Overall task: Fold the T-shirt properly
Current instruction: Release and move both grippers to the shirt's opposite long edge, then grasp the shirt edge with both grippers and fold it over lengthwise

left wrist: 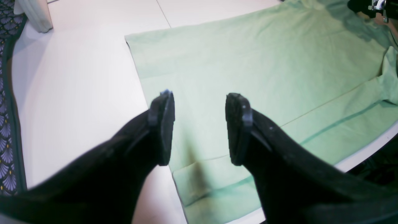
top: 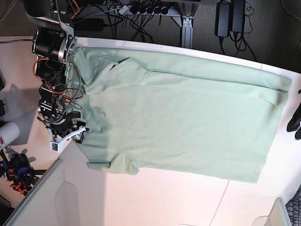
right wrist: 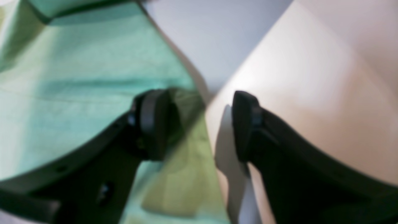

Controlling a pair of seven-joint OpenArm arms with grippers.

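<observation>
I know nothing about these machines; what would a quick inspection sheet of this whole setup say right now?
Surface: white table, panel seams visible.
Job's things: mint-green T-shirt spread mostly flat, one long edge folded over, not yet folded up.
Clutter: white roll at the table's side.
Grippers: left gripper open above the shirt's edge, holding nothing; right gripper open, straddling the shirt's edge, holding nothing.
Cables: red and black wires on the right arm; power strip and cords behind the table.
Surroundings: patterned fabric beside the table.
</observation>
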